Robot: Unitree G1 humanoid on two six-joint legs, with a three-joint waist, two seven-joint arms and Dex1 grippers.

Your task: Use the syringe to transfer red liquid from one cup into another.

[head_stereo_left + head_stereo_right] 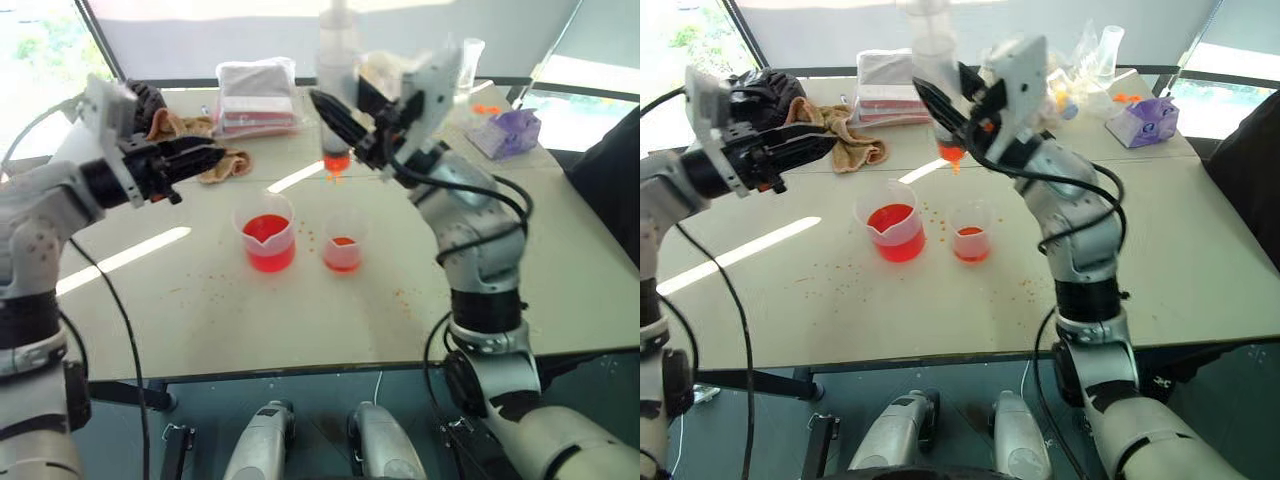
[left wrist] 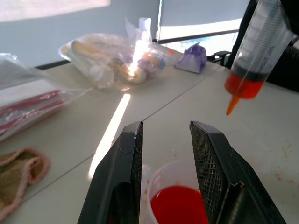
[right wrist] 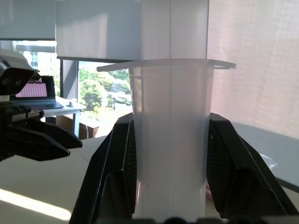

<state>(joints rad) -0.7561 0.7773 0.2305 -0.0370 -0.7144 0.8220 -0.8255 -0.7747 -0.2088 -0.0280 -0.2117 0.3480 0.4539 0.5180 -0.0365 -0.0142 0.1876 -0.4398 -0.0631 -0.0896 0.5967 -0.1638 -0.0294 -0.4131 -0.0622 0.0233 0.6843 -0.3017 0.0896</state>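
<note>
A crumpled tan towel [image 1: 205, 150] lay on the table [image 1: 560, 270], beside it a bagged packet [image 1: 258, 95]; well apart sat a purple tissue pack [image 1: 506, 132].

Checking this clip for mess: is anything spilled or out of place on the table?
Yes. Small orange-red specks dot the table around the large beaker and the small cup, so liquid seems to have dripped outside them.
</note>
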